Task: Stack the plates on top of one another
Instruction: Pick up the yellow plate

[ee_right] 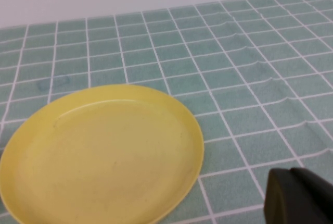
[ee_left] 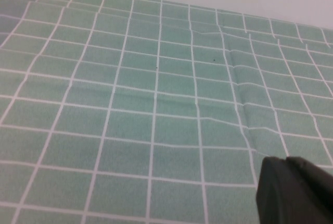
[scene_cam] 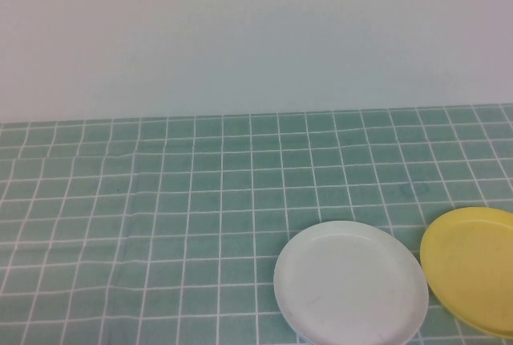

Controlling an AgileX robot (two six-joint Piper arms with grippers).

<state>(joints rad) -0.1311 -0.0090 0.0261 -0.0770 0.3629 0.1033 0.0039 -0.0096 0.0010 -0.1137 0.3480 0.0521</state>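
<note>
The white plate (scene_cam: 351, 283) lies flat on the green checked tablecloth (scene_cam: 160, 200), near the front edge on the robot's right, and nothing is in it. The yellow plate (scene_cam: 471, 269) lies just beside it, further right, also empty; the two seem to be a little apart, though the gap is narrow. No writing shows on either plate. The left gripper (ee_left: 294, 190) hangs above bare cloth, clenched and holding nothing. The right gripper (ee_right: 299, 195) is beside the yellow plate (ee_right: 101, 153), clenched too, with nothing in it.
</note>
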